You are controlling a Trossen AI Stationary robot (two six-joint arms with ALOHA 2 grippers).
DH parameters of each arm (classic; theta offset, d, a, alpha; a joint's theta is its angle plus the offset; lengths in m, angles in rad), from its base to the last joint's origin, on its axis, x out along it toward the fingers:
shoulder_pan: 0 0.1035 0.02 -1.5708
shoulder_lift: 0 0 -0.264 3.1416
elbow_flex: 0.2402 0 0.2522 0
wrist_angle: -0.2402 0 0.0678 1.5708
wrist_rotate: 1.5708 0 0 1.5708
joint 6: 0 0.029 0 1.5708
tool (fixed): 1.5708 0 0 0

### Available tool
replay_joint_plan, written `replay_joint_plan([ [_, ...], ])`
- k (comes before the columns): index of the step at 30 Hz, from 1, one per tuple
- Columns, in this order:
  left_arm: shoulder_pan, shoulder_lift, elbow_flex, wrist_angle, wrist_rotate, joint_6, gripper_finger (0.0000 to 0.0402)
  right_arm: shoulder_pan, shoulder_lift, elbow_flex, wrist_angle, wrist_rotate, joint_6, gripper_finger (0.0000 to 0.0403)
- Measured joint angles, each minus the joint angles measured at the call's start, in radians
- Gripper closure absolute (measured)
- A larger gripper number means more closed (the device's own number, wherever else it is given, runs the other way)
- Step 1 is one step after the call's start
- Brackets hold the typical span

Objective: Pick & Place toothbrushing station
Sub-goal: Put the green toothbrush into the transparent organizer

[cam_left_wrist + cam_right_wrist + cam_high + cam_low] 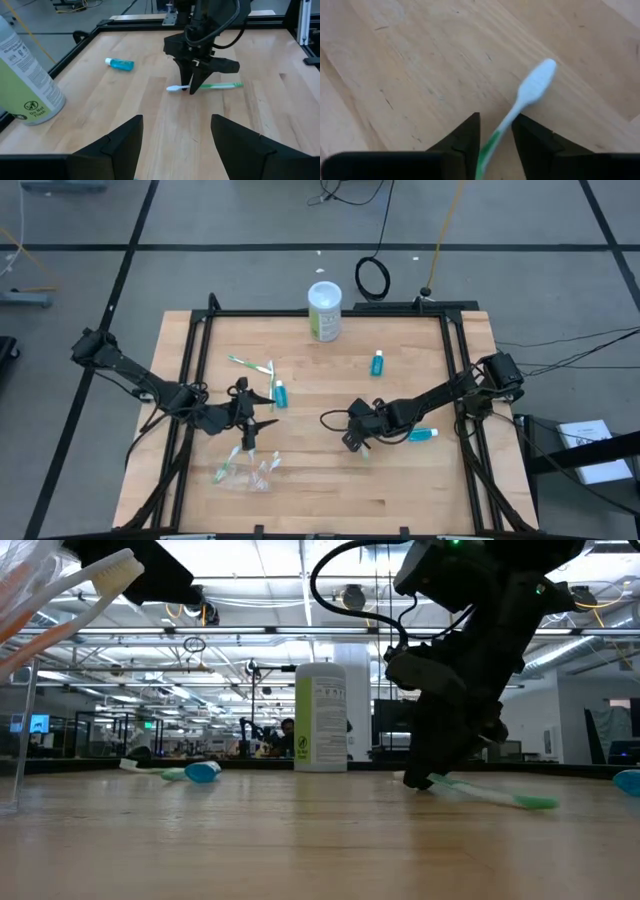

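Observation:
A green-and-white toothbrush (225, 86) lies flat on the wooden table, right of centre. My right gripper (496, 125) has come down over it and is closing on its neck. My left gripper (176, 120) hovers open left of centre (262, 412) with nothing between its fingers. A clear cup (245, 472) stands near the front left. An orange and a white toothbrush (90, 590) lean out of it. Another toothbrush (250, 365) lies at the back left. Teal tubes (280, 393) (377, 363) (423, 434) lie scattered on the table. My right gripper has the toothbrush's neck (507, 125), just behind the white head, between its two fingers. The brush crosses the narrow gap slantwise from one finger to the other. The fingers slant down from above and lie across the brush. The brush still lies on the table (490, 797).
A tall white-and-green canister (324, 310) stands at the table's far edge. A black rail frame (330, 314) borders the table. Bare wood lies at the front centre and right (400, 490).

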Motion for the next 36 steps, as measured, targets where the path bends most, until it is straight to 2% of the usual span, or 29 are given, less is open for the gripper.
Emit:
replay_joint_plan([
  [6,0.000,0.000,0.000,0.005,-0.005,-0.066,0.0160,-0.001,0.000,-0.003,0.010,0.006,-0.093,0.0380],
  [8,0.000,0.000,0.000,0.005,-0.007,-0.083,0.0160,-0.001,-0.002,-0.003,0.032,0.005,-0.143,0.0391],
  [13,0.000,0.000,0.000,0.008,-0.008,-0.087,0.0160,-0.001,-0.024,-0.005,0.166,0.035,-0.287,0.0377],
  [18,0.012,0.000,0.000,0.041,-0.011,-0.060,0.0160,-0.001,-0.062,-0.004,0.415,0.044,-0.519,0.0391],
  [22,0.037,0.000,0.000,0.116,-0.010,-0.035,0.0160,0.008,-0.074,-0.003,0.648,0.044,-0.706,0.0388],
  [28,0.056,0.046,0.001,0.183,-0.010,-0.023,0.0160,0.009,-0.074,-0.003,0.939,0.043,-0.898,0.0390],
  [33,0.079,0.136,0.001,0.406,-0.007,0.101,0.0160,0.014,-0.074,-0.003,1.161,0.017,-1.012,0.0390],
  [36,0.093,0.201,0.001,0.574,0.056,0.185,0.0160,0.014,-0.072,-0.003,1.256,-0.033,-1.036,0.0390],
])
